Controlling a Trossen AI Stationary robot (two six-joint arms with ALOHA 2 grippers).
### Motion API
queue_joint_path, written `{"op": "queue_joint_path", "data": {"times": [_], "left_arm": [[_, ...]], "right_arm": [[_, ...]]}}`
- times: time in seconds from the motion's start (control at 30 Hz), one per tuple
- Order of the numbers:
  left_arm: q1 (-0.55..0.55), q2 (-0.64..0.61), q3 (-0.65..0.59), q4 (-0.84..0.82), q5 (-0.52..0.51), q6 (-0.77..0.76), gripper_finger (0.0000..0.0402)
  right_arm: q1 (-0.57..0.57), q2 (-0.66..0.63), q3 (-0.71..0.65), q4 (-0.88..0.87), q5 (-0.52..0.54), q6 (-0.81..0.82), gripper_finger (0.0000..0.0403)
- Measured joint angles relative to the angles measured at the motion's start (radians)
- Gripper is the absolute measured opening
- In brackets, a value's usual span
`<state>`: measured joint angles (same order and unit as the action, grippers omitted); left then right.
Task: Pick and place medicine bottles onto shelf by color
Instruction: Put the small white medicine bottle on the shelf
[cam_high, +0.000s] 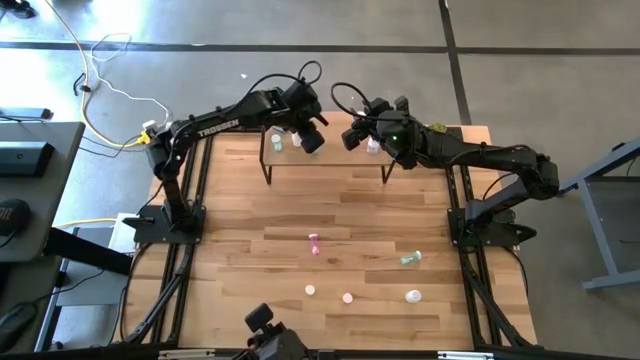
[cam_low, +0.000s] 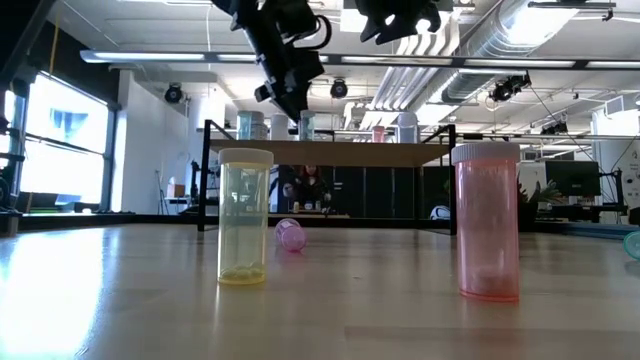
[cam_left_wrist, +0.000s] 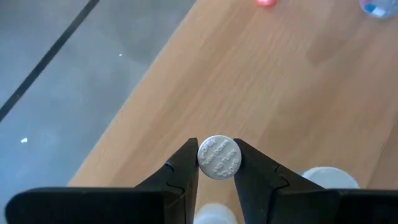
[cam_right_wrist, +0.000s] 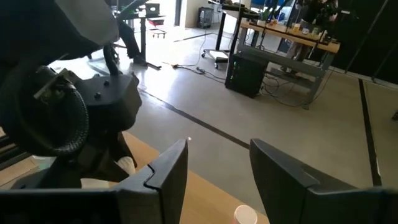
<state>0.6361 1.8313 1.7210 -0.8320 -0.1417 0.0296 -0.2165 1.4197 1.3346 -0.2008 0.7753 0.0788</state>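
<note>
The shelf (cam_high: 330, 165) stands at the table's far side with several bottles on its board, among them a greenish one (cam_high: 277, 140) and a pinkish one (cam_high: 373, 147). My left gripper (cam_left_wrist: 217, 163) is over the shelf's left half, shut on a white-capped bottle (cam_left_wrist: 219, 157). My right gripper (cam_right_wrist: 217, 168) hovers open over the shelf's right half with nothing between its fingers. On the table a pink bottle (cam_high: 315, 243) and a green one (cam_high: 410, 259) lie on their sides. A yellow bottle (cam_low: 245, 215) and a pink one (cam_low: 487, 220) stand upright near the front. My left gripper pinches the round white cap (cam_left_wrist: 219, 149) of the bottle between its two fingertips, one on either side of the cap's rim. The fingers slant down from the table's left and near side. The cap's top faces the wrist camera. Whether the bottle's base rests on the shelf board is hidden.
A second white cap (cam_left_wrist: 329, 177) stands close beside the held bottle on the shelf. Three small upright bottles, seen from above as white and pink caps (cam_high: 348, 297), stand near the table's front edge. The middle of the wooden tabletop (cam_high: 330, 205) has a pink bottle lying on it. My two arms are close together over the shelf.
</note>
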Motion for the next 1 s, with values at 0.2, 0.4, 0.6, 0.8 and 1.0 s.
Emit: {"op": "queue_joint_path", "data": {"times": [0.2, 0.4, 0.6, 0.8, 1.0], "left_arm": [[0.000, 0.013, 0.000, -0.010, -0.016, 0.000, 0.0076], [0.000, 0.014, 0.000, -0.011, -0.017, 0.005, 0.0076], [0.000, 0.014, 0.000, -0.010, -0.017, 0.017, 0.0085], [0.000, 0.015, 0.000, -0.011, -0.019, 0.027, 0.0111], [0.000, 0.015, 0.000, -0.009, -0.019, 0.027, 0.0147]], "right_arm": [[0.000, 0.000, 0.000, 0.000, 0.000, 0.000, 0.0165], [0.000, 0.000, 0.000, 0.000, 0.000, 0.000, 0.0165], [0.000, 0.000, 0.000, 0.000, 0.000, 0.000, 0.0165], [0.000, 0.000, 0.000, 0.001, 0.000, 0.000, 0.0165], [0.000, 0.000, 0.000, 0.001, 0.000, 0.000, 0.0165]]}}
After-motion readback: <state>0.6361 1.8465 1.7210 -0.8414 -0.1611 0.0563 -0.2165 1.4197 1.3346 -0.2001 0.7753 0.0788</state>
